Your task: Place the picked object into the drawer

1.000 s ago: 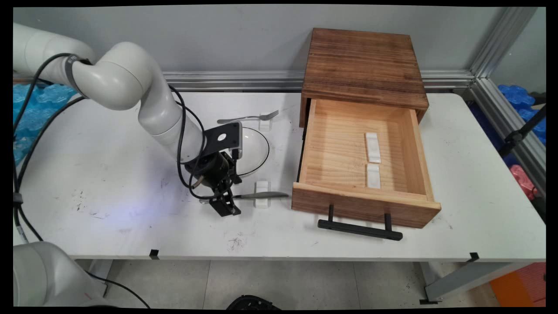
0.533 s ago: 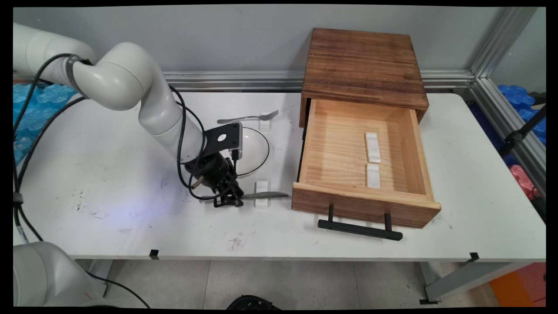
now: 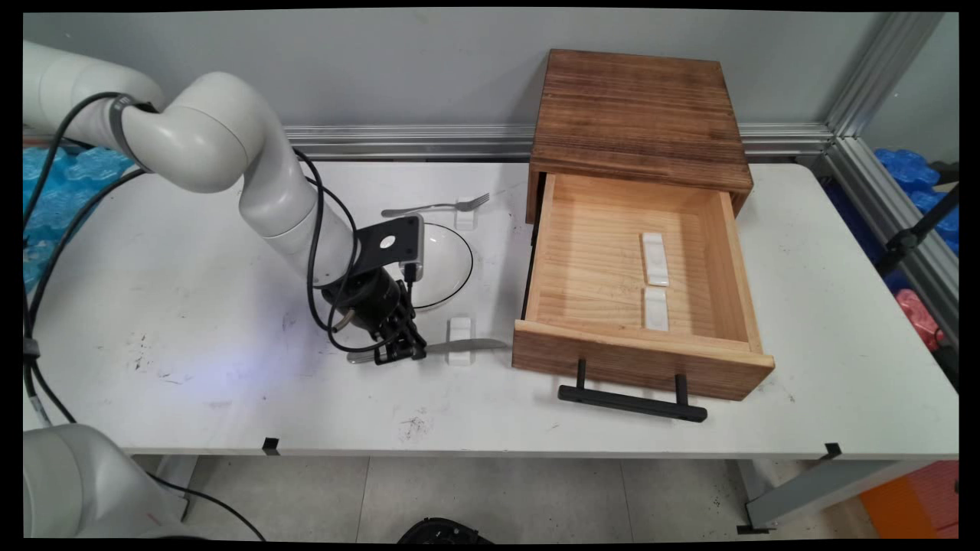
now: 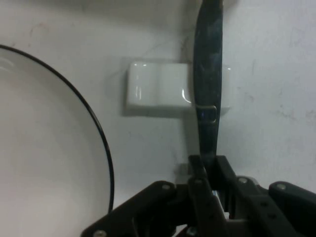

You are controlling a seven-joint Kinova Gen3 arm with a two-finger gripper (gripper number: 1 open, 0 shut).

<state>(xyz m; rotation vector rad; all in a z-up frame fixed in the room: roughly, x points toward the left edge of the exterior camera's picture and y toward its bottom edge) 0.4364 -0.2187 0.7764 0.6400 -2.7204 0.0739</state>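
Main view: gripper (image 3: 400,350) pinching knife (image 3: 459,344) by its handle; lying lengthwise left to right, blade pointing toward drawer (image 3: 639,306). Crossing white rest (image 4: 158,91) beside plate (image 4: 49,163).

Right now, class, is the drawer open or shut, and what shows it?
Open. The drawer is pulled out from under the wooden case, showing its floor and two white rests inside.

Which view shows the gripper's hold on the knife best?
The hand view: the gripper is shut on the knife, whose blade lies over the white rest. The main view shows the gripper hiding that contact.
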